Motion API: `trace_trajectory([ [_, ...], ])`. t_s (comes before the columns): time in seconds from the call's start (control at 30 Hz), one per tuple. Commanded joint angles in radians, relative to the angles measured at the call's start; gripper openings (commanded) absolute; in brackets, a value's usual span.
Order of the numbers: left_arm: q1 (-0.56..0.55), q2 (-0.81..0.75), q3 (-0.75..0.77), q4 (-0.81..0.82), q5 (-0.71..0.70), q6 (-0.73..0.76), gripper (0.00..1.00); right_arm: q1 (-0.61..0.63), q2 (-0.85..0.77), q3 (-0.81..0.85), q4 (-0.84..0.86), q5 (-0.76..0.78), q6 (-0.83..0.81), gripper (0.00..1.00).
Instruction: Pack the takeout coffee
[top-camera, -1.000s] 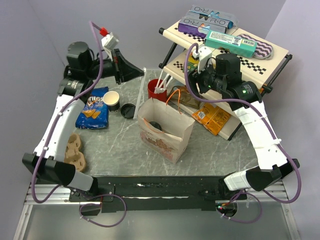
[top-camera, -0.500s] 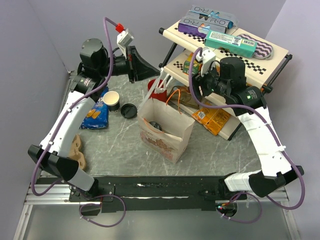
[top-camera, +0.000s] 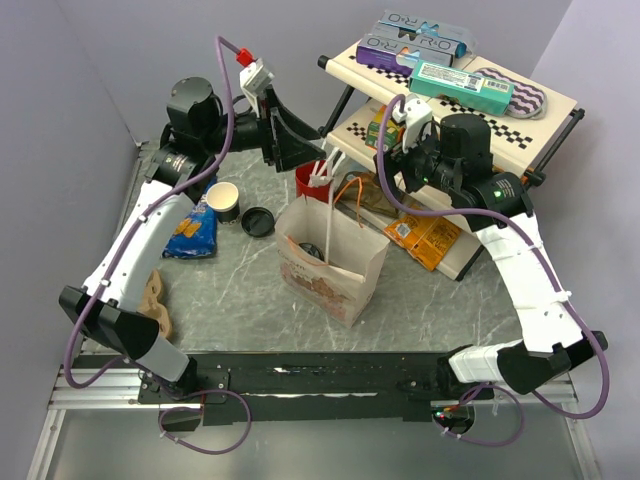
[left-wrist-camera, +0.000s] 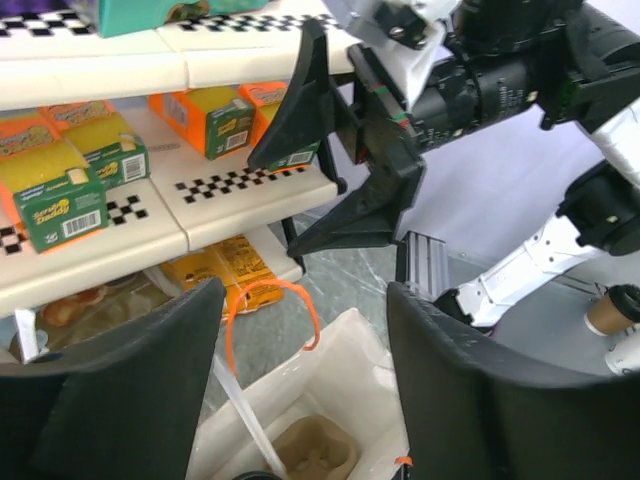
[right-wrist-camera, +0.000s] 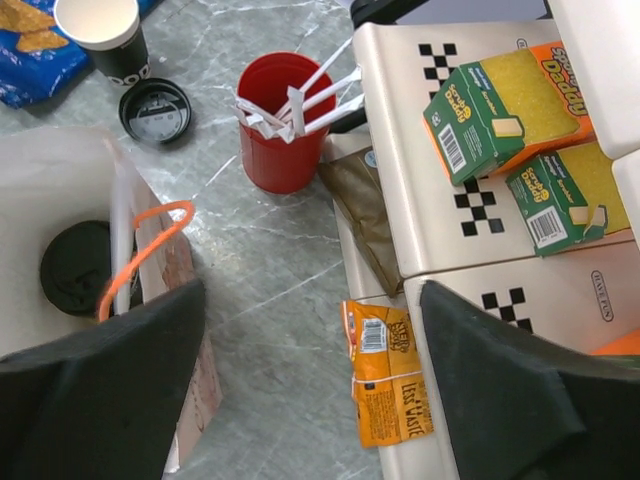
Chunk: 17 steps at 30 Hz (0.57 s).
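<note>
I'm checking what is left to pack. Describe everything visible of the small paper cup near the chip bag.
The small paper cup stands upright on the table, left of the paper bag. Its outside is dark with pale lettering, its inside cream-white, no drink visible. It is uncovered: a round black lid lies flat right beside it. A blue chip bag lies close on its other side.

A grey marbled table (top-camera: 250, 290) stands against plain lilac walls (top-camera: 90, 60). A cream shelf rack (top-camera: 556, 104) with checkered trim fills its far right corner.
</note>
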Motion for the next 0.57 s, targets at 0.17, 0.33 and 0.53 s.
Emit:
trace_trajectory([
  [0.17,0.081,-0.02,0.097,-0.097,-0.079,0.096,1.0,-0.007,-0.048,0.07,-0.016,0.007,0.026,1.0],
  [0.33,0.236,-0.028,0.157,-0.166,-0.188,0.103,0.99,0.0,-0.059,0.101,-0.006,0.257,0.135,1.0],
  [0.53,0.373,-0.071,0.153,-0.224,-0.417,0.174,0.99,0.004,-0.075,0.121,-0.015,0.359,0.167,1.0],
])
